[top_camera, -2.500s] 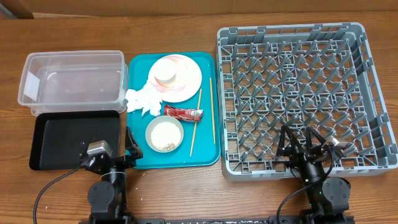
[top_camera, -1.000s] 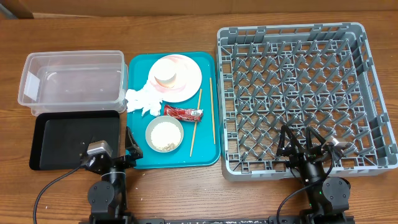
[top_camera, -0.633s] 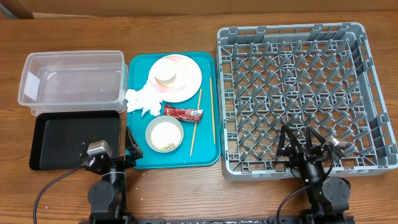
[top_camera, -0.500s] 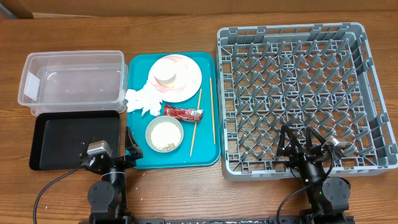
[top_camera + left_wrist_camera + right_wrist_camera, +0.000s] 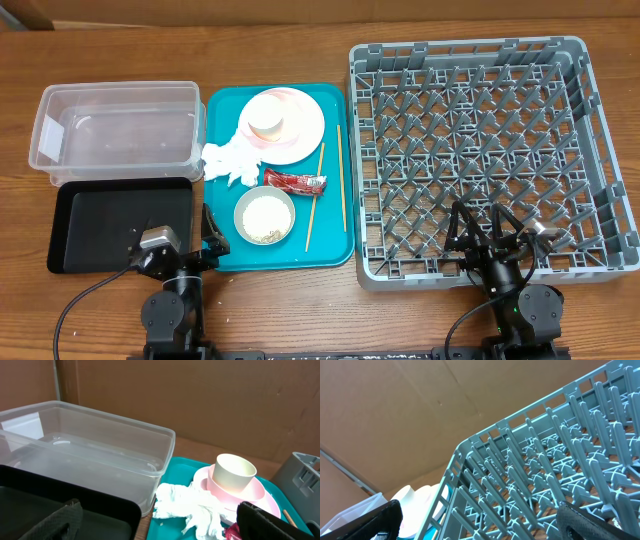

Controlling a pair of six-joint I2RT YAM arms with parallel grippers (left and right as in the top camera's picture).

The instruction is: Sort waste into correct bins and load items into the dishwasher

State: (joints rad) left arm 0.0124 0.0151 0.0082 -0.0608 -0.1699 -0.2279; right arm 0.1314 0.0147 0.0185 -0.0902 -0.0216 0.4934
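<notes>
On the teal tray [image 5: 228, 262] lie a round pink plate [image 5: 300, 128] with a small cream cup [image 5: 268, 122] on it, a crumpled white napkin [image 5: 228, 161], a red foil wrapper [image 5: 295, 181], a pale bowl [image 5: 264, 216] holding rice, and two chopsticks [image 5: 314, 196]. The clear tub [image 5: 115, 128] and black tray [image 5: 110, 222] stand to the left. The grey dish rack [image 5: 480, 150] stands to the right. My left gripper [image 5: 182, 250] [image 5: 165, 527] is open and empty, at the near edge between the black tray and the teal tray. My right gripper [image 5: 480, 235] [image 5: 485, 527] is open and empty over the rack's near edge.
In the left wrist view the napkin [image 5: 192, 507], cup [image 5: 234, 472] and clear tub [image 5: 90, 445] lie ahead. A brown cardboard wall stands behind the table. Bare wood table [image 5: 300, 310] shows along the near edge.
</notes>
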